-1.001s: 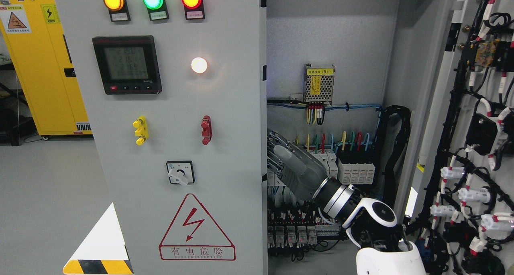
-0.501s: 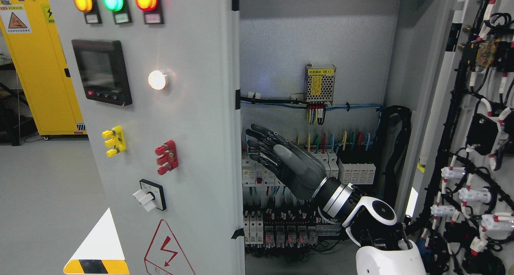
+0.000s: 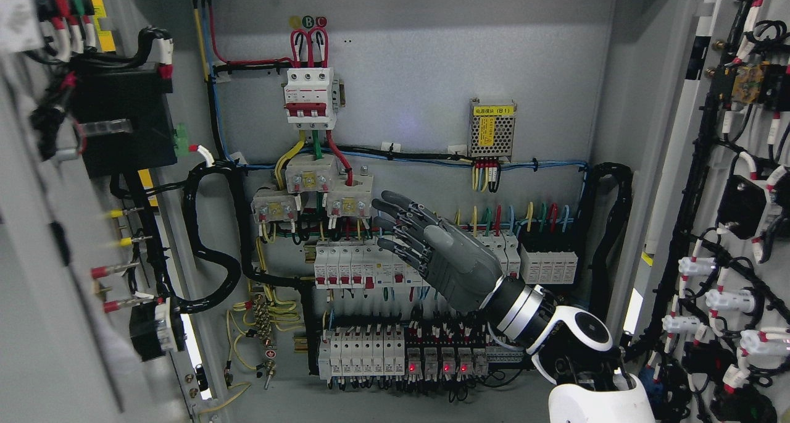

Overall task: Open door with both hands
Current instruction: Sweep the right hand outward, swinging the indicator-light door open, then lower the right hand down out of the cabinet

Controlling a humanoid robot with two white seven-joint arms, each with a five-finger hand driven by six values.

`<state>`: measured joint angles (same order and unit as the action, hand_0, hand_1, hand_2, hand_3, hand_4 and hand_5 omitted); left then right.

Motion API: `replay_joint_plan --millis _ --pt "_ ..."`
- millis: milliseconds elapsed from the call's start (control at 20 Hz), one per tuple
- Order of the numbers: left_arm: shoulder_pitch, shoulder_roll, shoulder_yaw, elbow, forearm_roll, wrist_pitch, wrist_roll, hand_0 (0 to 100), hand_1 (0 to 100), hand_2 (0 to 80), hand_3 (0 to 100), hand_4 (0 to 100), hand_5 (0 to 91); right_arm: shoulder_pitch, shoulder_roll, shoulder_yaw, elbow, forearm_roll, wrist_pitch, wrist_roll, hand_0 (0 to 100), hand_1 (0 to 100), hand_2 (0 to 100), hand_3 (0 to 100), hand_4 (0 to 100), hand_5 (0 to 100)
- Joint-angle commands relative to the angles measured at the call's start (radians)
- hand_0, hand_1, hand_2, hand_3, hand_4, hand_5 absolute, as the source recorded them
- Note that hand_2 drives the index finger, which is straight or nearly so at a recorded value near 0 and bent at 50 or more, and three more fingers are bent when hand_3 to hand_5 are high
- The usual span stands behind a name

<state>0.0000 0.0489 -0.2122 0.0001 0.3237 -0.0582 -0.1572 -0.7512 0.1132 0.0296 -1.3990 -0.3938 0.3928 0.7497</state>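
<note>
**Both doors swung wide, right hand free inside cabinet**

Head view: the left door (image 3: 55,256) stands swung far out at picture left, its wired inner face toward the camera, motion-blurred. The right door (image 3: 734,225) stands open at picture right, its inner wiring showing too. The right hand (image 3: 432,253) hovers mid-cabinet in front of the breaker rows (image 3: 364,265), fingers (image 3: 401,216) spread and extended, holding nothing, touching neither door. Left arm not in view. The back panel (image 3: 432,71) is fully exposed.

Step judged: opening looks essentially finished. Next move likely calls for drawing the right hand back out without snagging the wires or breakers.
</note>
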Motion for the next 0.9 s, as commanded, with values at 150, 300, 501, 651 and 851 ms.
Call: replay_joint_plan --millis 150,300,501,651,851 --pt "-0.003 -0.001 -0.001 0.012 0.000 0.000 0.001 12 56 0.0 0 0 0.0 0.053 -0.004 0.104 -0.101 -0.007 0.029 0.002 0 50 4 0 0 0" --pt "-0.003 -0.001 -0.001 0.011 0.000 0.000 0.001 12 56 0.0 0 0 0.0 0.075 -0.006 0.159 -0.133 -0.007 0.032 0.002 0 50 4 0 0 0" --pt "-0.003 -0.001 -0.001 0.011 0.000 0.000 0.001 12 56 0.0 0 0 0.0 0.127 -0.007 0.229 -0.166 -0.004 0.041 0.002 0 50 4 0 0 0" --pt "-0.002 0.000 -0.001 0.011 0.000 0.000 0.001 12 56 0.0 0 0 0.0 0.164 -0.007 0.280 -0.190 -0.003 0.043 0.002 0 50 4 0 0 0" --pt "-0.003 0.000 -0.001 0.011 0.000 0.000 0.001 12 56 0.0 0 0 0.0 0.211 -0.023 0.374 -0.233 0.003 0.043 0.002 0 50 4 0 0 0"
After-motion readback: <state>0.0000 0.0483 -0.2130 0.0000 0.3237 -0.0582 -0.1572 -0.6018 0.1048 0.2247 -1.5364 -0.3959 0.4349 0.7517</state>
